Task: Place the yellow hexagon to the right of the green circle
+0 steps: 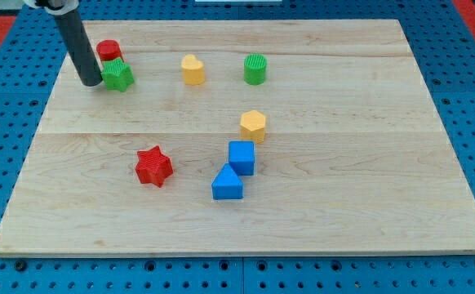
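Note:
The yellow hexagon [253, 126] lies near the board's middle. The green circle [255, 69] stands above it, toward the view's top, with a clear gap between them. My tip [92, 82] rests at the view's upper left, just left of the green star [119, 75] and far left of both task blocks.
A red cylinder [108, 51] sits right behind the green star. A yellow heart [193, 69] is left of the green circle. A blue cube [241, 157] and blue triangle [228, 184] lie just below the hexagon. A red star [153, 166] is lower left. The wooden board [368, 163] carries all.

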